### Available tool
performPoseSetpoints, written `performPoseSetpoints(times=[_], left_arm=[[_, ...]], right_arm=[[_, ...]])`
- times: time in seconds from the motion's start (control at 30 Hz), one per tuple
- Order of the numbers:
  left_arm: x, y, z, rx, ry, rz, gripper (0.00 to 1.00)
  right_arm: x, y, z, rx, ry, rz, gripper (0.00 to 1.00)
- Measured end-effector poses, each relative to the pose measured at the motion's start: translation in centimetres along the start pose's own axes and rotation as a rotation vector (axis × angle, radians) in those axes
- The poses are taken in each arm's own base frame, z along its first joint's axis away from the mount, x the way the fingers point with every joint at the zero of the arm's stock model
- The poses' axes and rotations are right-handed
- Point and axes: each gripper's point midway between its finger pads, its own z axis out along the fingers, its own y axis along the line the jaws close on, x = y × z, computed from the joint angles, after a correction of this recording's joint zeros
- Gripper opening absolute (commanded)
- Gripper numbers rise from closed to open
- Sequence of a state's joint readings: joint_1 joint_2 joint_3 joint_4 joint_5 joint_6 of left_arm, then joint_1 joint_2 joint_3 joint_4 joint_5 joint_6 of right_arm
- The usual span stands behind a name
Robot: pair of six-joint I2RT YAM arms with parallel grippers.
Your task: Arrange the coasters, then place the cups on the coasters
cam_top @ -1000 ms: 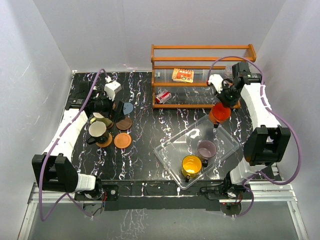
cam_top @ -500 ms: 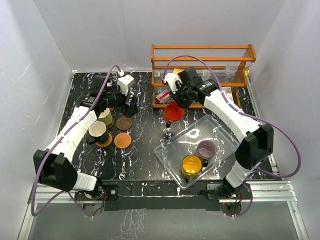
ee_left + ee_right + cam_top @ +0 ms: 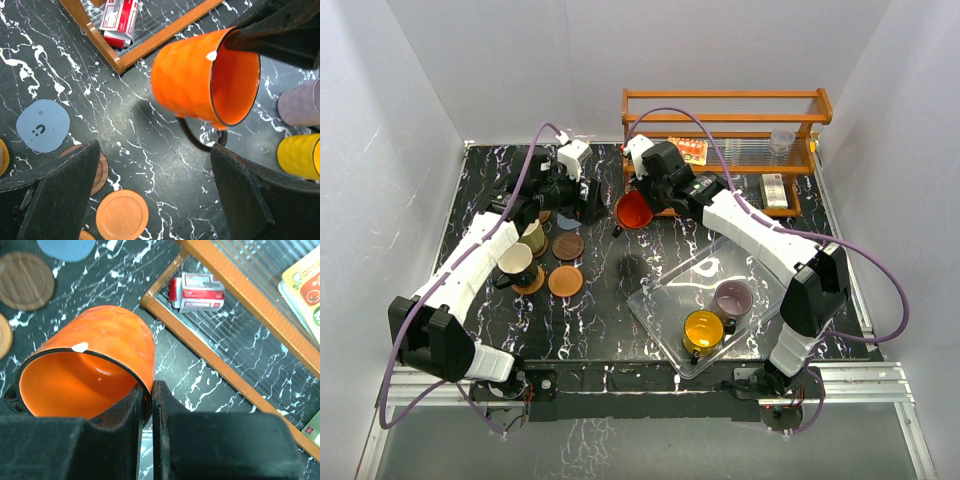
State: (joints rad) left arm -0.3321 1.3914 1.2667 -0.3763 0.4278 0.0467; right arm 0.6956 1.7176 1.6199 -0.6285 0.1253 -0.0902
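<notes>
The right tool (image 3: 151,390) is clamped on the rim of the orange cup (image 3: 100,335). It holds the cup tilted above the counter (image 3: 610,300), just in front of the rack (image 3: 725,95), with the handle hanging down. The left tool (image 3: 155,147) stands wide open beside it, gripping nothing. The clear tray (image 3: 770,275) holds the mauve cup (image 3: 732,297) and the yellow cup (image 3: 702,330). A cream cup (image 3: 515,262) sits on an orange-brown coaster (image 3: 532,284). A blue-grey coaster (image 3: 43,125), a dark brown coaster (image 3: 568,246) and a second orange coaster (image 3: 565,281) lie uncovered nearby.
</notes>
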Motion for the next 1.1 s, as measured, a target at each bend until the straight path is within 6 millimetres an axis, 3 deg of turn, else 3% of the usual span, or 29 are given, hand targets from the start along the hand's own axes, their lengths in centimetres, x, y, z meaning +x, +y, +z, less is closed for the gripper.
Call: performPoseSetpoints(times=[0.2, 0.53, 0.93, 1.1], left_arm=[[-0.7, -0.2, 1.1, 0.012, -0.017, -0.051, 0.80], [-1.5, -0.4, 2.1, 0.016, -0.047, -0.075, 0.57], [-1.6, 0.4, 2.8, -0.037, -0.052, -0.050, 0.41], [-1.9, 0.8, 2.9, -0.064, -0.062, -0.028, 0.28]], right_arm=[[-1.5, 0.7, 0.2, 0.079, -0.055, 0.043, 0.00], [-1.3, 2.1, 1.1, 0.096, -0.053, 0.086, 0.00], [-3.3, 3.0, 0.3, 0.082, -0.101, 0.172, 0.00], [-3.7, 3.5, 0.0, 0.053, -0.103, 0.206, 0.00]])
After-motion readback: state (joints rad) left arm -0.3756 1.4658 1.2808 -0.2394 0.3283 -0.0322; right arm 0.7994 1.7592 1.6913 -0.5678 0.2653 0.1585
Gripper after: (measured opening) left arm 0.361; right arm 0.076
